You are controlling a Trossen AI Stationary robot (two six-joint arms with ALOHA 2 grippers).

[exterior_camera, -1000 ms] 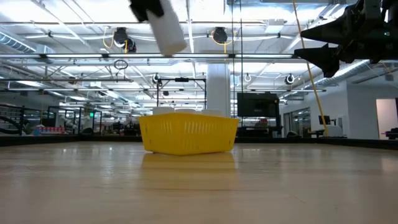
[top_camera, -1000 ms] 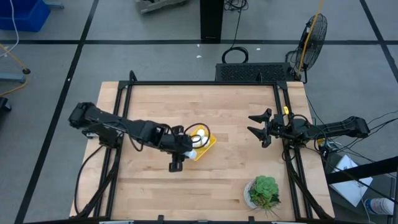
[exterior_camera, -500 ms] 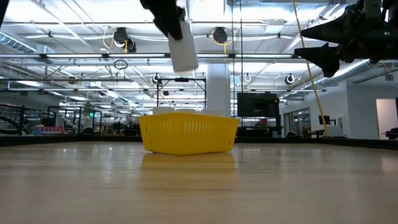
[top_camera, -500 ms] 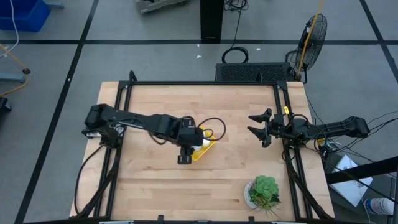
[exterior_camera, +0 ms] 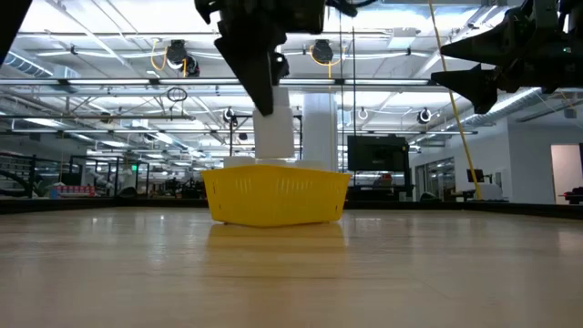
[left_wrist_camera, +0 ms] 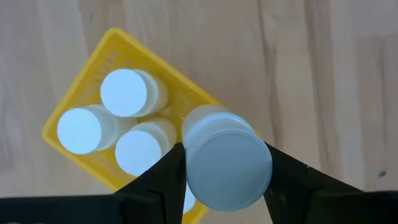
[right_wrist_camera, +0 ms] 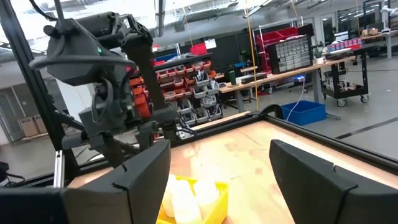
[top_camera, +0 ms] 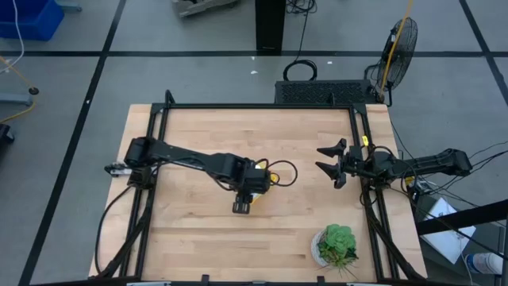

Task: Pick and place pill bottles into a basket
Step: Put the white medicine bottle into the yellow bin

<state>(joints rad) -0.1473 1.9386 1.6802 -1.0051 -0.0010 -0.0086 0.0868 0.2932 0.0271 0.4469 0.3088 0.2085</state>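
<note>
While the left gripper (left_wrist_camera: 225, 180) hangs directly above the basket (left_wrist_camera: 93, 81), its fingers (left_wrist_camera: 163, 177) are clamped on a pill bottle (left_wrist_camera: 228, 163) held upright, cap facing the wrist camera. Seen at table height, that bottle's lower end sits just above the basket's rim (exterior_camera: 273, 173). Four other bottles (left_wrist_camera: 127, 93) stand upright inside the basket, close together. Well off to the right of the basket, the right gripper (top_camera: 327, 162) hovers above the wooden table (top_camera: 198, 127) with its fingers spread wide and nothing between them. A potted plant (top_camera: 336, 243) stands near the table's corner, well apart from the basket.
</note>
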